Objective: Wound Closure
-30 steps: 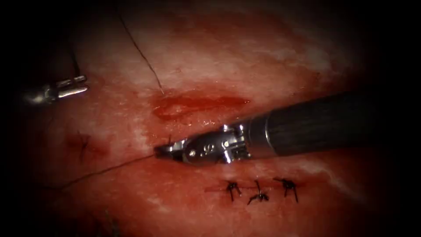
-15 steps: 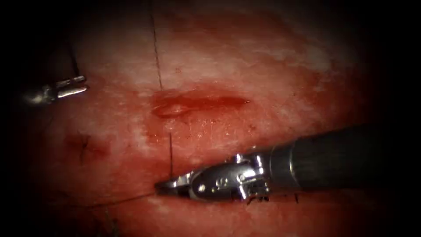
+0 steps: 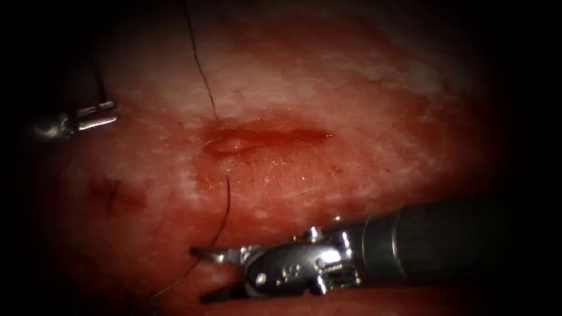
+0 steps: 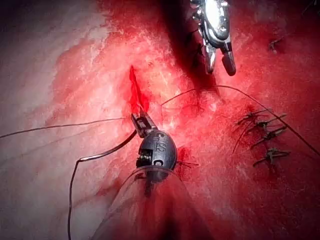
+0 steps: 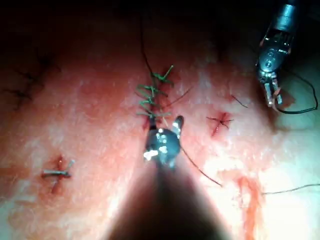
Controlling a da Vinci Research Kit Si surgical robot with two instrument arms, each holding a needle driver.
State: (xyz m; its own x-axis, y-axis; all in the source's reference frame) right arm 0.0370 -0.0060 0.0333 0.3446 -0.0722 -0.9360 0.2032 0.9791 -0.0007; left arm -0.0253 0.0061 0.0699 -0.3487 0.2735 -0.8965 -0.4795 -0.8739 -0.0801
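On the tissue (image 3: 351, 88) the open cut (image 3: 263, 137) holds red fluid. My left tool (image 3: 108, 114) hangs at the far left of the cut. Its jaws (image 4: 141, 121) are shut on the curved needle (image 4: 82, 160) near one end, and the needle is clear of the tissue. Below the cut lies my right tool (image 3: 198, 275), open and holding nothing. A slack strand of thread (image 3: 225, 205) curves down just past its upper jaw. Another strand (image 3: 202, 76) runs up from the cut's left end.
A row of finished stitches (image 4: 265, 135) sits hidden under the right tool. An older dark stitch mark (image 3: 111, 196) lies to the lower left of the cut. A single stitch (image 5: 56, 173) sits apart.
The right tool moved down away from the cut and opened its jaws, letting go of the thread, which now hangs slack and curved. The left tool stayed put.
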